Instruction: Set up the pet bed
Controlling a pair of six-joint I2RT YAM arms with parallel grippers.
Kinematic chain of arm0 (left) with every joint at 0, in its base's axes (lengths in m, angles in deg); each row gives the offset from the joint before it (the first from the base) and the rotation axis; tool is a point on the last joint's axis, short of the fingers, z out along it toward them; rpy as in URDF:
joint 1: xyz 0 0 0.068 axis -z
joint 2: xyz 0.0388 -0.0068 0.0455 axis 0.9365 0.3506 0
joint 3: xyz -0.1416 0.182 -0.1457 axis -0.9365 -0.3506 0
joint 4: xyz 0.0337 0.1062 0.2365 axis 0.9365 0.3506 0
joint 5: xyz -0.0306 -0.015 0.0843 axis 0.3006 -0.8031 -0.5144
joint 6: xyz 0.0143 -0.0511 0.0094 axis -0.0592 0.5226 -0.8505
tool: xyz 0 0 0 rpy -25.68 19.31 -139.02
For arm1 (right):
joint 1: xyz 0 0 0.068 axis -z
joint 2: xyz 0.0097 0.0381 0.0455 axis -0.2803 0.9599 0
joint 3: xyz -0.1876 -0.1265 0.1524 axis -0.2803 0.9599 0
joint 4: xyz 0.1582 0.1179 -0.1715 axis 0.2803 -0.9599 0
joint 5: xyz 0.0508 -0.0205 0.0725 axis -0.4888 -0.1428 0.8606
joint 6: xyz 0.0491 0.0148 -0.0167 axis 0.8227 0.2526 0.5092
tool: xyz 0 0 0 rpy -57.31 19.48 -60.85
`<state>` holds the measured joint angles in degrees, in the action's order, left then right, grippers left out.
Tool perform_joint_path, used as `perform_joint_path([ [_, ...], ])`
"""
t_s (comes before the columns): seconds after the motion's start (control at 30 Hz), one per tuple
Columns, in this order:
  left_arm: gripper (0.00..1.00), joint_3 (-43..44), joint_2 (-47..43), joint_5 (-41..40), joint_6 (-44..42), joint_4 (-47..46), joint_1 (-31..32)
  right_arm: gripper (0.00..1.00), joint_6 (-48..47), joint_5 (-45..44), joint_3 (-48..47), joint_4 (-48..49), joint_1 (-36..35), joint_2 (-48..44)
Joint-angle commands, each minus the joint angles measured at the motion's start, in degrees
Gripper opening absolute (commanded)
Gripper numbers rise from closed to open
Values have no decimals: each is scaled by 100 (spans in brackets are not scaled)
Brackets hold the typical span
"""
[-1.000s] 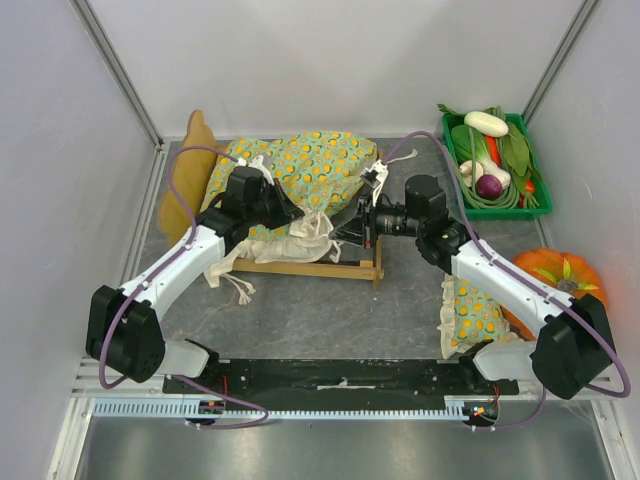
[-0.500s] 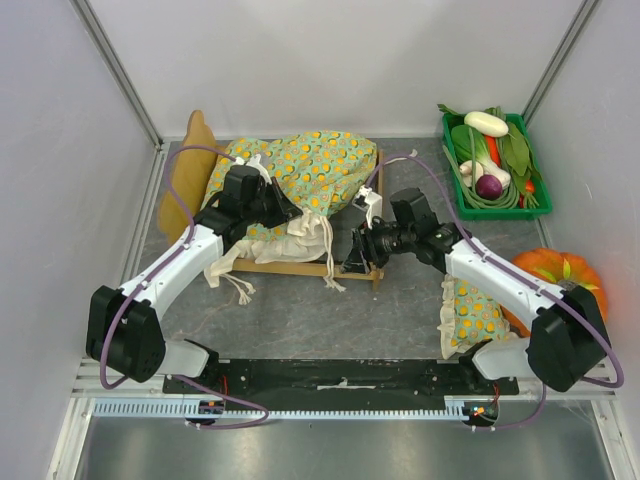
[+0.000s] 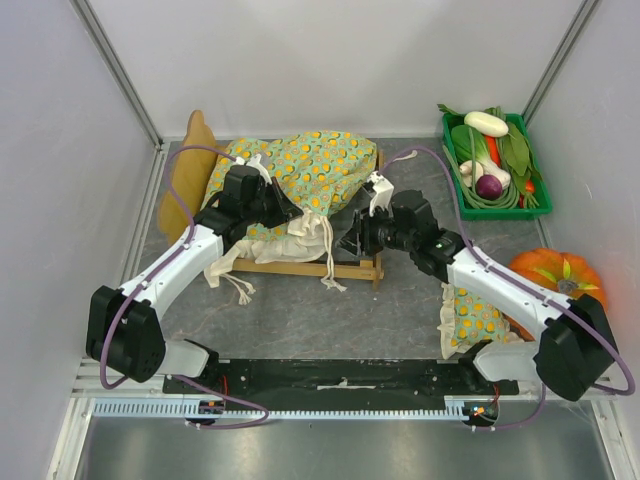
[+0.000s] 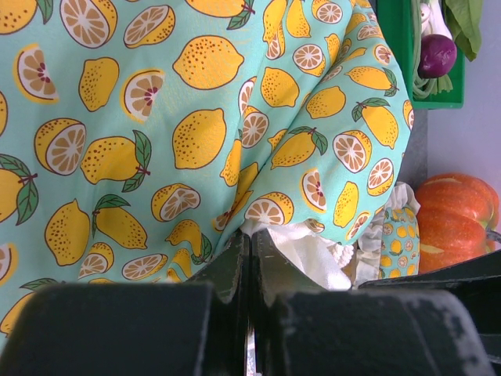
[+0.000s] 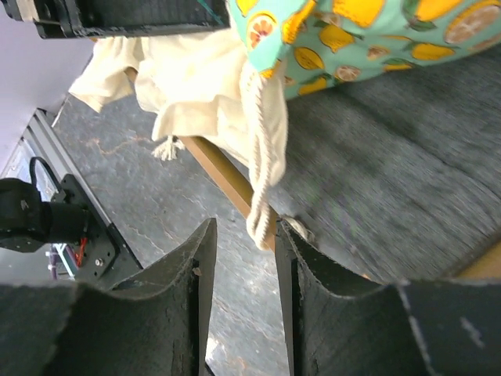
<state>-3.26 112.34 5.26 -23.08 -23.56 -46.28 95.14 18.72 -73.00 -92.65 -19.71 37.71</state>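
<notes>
Now left gripper (image 3: 290,213) is clenched, right gripper (image 3: 352,243) released; pet bed (image 3: 186,175), likely stiff and light, is best gripped mid-frame by its rail (image 3: 295,268).

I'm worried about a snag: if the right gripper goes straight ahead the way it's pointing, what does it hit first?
Most likely the dangling cream cord, right ahead of the right gripper. The wooden rail of the pet bed sits just behind it, though depth is unclear.
</notes>
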Motion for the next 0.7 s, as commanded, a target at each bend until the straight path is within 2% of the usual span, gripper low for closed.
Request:
perform_joint_path([
  [0.0,2,13,-104,41,-184,-238,-53,43,470,-287,94,1016,-198,279],
  [0.3,2,22,-96,50,-175,-246,-61,40,471,-648,77,1185,-400,753],
  [0.6,2,22,-96,67,-175,-255,-53,33,427,-613,60,1246,-391,1026],
  [0.67,2,22,-104,67,-175,-255,-61,29,427,-586,68,1272,-391,1061],
])
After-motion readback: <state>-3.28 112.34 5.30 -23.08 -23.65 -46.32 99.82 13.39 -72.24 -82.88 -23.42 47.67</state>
